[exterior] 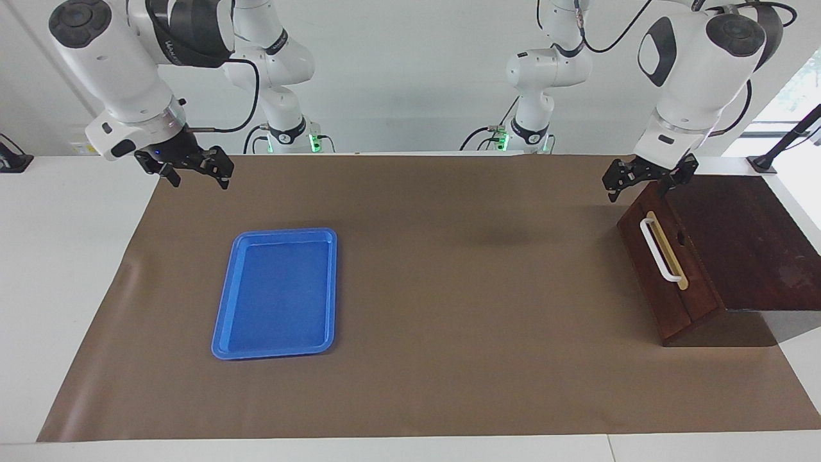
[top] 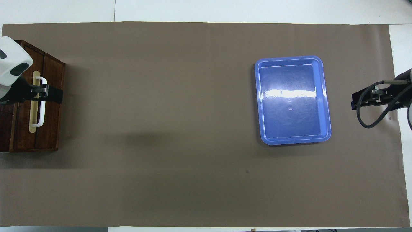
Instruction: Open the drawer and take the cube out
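Observation:
The drawer (exterior: 669,274) is shut in the dark wooden box (exterior: 737,237) at the left arm's end of the table, its white bar handle (exterior: 659,250) facing the table's middle. My left gripper (exterior: 636,185) hangs open in the air over the box's front edge. Seen from overhead, the left gripper (top: 53,95) covers part of the handle (top: 41,111) without touching it. My right gripper (exterior: 200,179) waits open above the mat's edge at the right arm's end, and the overhead view shows it (top: 355,103) beside the tray. The cube is hidden.
A flat blue tray (exterior: 276,292), with nothing in it, lies on the brown mat (exterior: 449,321) toward the right arm's end; overhead, the tray (top: 293,100) sits between the mat's middle and the right gripper. White table borders the mat.

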### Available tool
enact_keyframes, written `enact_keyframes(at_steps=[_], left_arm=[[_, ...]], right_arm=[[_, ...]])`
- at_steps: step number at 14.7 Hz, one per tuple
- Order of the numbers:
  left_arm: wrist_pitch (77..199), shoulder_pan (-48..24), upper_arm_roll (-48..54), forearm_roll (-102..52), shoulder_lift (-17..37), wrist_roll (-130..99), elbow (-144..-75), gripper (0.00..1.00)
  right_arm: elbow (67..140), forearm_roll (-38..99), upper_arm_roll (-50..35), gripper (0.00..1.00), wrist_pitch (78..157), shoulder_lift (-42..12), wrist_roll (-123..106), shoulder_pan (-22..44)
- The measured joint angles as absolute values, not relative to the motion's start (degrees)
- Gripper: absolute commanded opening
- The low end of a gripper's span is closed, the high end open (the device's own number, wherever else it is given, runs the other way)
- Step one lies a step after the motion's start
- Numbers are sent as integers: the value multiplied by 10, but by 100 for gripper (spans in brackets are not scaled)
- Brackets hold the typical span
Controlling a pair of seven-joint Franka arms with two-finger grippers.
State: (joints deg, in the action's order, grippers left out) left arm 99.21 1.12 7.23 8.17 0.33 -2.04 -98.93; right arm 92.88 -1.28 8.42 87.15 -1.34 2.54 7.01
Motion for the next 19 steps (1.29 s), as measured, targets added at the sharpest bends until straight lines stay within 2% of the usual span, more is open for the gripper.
enact_keyframes(at_steps=[5,12,19], left_arm=[[1071,10,71,146,21,-20,-1045,100],[1156,12,68,236,69,-20,-1081,100],[1229,36,66,281,89,-19,-1130,100]], right_arm=[[929,-13,83,100,890,-13,25,70],[930,-13,84,100,902,-13,26,64],[934,-13,84,100,904,-13,46,63]])
